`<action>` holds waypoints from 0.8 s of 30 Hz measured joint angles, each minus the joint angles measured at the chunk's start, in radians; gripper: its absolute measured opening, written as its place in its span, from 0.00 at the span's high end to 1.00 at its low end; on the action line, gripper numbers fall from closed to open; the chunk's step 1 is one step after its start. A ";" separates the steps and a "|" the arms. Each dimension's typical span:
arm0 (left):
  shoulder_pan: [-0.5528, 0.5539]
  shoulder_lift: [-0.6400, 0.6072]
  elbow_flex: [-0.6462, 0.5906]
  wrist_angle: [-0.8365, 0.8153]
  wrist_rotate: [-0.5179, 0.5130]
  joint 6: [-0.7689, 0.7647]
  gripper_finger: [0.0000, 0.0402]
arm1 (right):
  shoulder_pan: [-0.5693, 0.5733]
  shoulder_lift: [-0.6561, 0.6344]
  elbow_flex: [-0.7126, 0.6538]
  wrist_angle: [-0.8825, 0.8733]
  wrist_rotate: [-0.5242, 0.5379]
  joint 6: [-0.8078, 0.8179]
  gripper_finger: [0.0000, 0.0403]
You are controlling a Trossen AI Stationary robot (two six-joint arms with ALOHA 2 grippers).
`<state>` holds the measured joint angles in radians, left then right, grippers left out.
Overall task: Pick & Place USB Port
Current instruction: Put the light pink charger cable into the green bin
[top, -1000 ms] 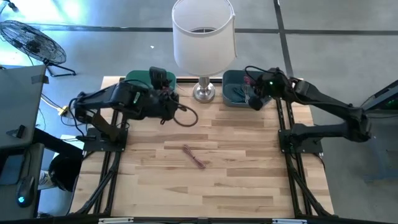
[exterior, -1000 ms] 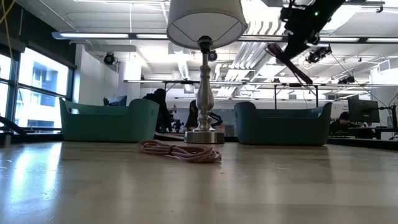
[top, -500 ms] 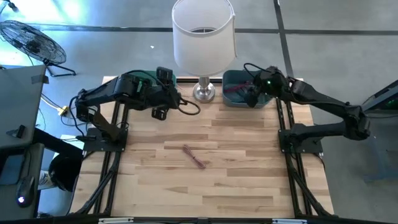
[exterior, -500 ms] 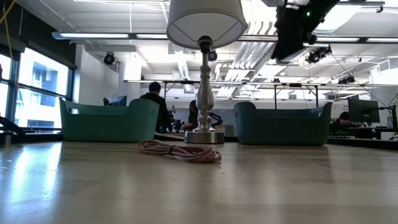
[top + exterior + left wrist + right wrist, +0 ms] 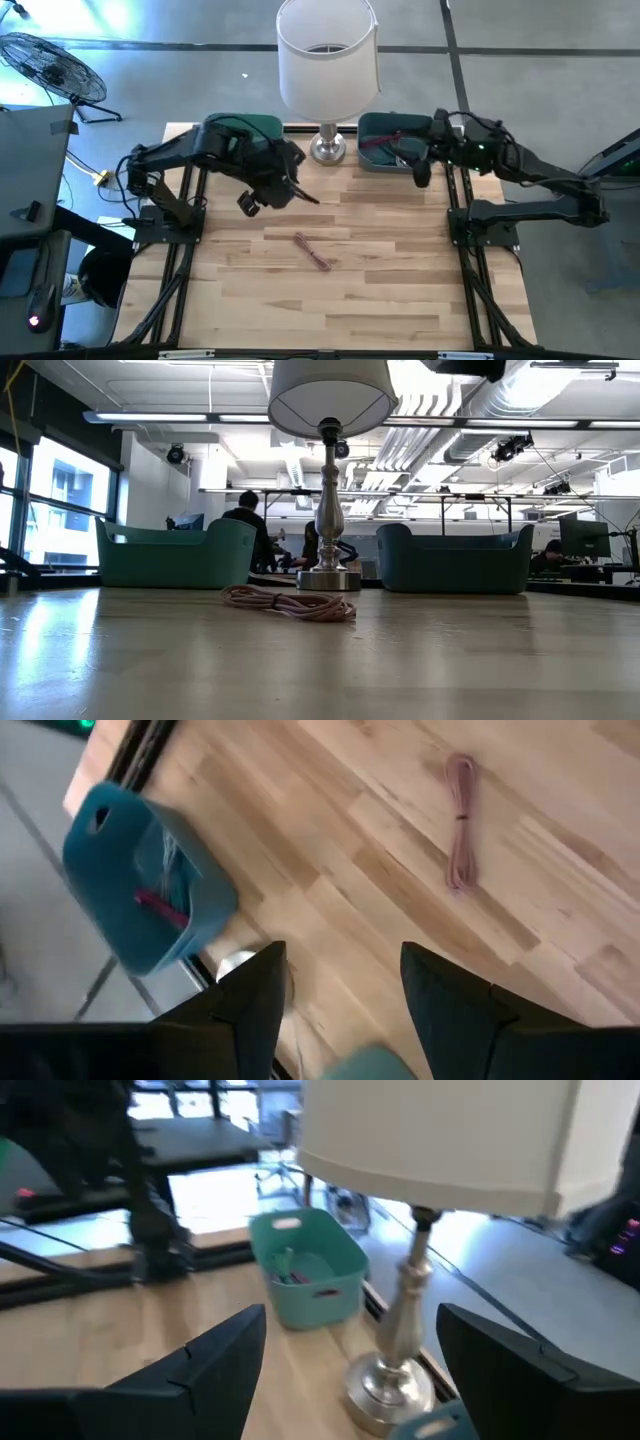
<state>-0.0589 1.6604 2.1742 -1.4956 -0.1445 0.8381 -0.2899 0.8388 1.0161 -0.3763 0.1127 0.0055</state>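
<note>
A pink bundled USB cable lies flat on the wooden table near its middle; the low view and the left wrist view also show it. Another pink cable lies inside the blue bin at the far right, and shows again in the left wrist view. My left gripper hangs open above the table, left of the lamp base, slanting down toward the loose cable. My right gripper stands open, raised beside the blue bin's right side, holding nothing.
A white-shaded lamp stands at the far middle on a metal base. A green bin sits at the far left, also seen in the right wrist view. People sit in the room behind the table.
My right gripper has let go of a pink cable over the blue bin; the cable has dropped into it. The gripper has then risen and drawn back toward the table's right edge. My left gripper has rolled and tipped, swinging from the green bin toward the table's middle.
</note>
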 joint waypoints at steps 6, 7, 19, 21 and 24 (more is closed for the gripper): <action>0.008 0.082 0.001 -0.012 0.008 0.023 0.52 | 0.113 -0.037 0.000 0.000 -0.011 0.094 0.29; 0.008 0.094 0.000 -0.020 0.025 0.018 0.52 | 0.137 -0.039 0.000 -0.001 -0.018 0.104 0.29; 0.007 0.177 -0.229 0.073 0.185 -0.109 0.52 | 0.520 -0.015 0.000 0.182 -0.065 0.177 0.29; 0.007 0.181 -0.284 0.088 0.233 -0.115 0.52 | 0.580 -0.012 0.000 0.230 -0.067 0.166 0.29; 0.006 0.177 -0.350 0.164 0.265 -0.150 0.52 | 0.658 -0.013 0.000 0.261 -0.055 0.149 0.29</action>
<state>-0.0528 1.8374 1.8241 -1.3318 0.1200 0.6884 0.3678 0.8260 1.0164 -0.1154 0.0577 0.1541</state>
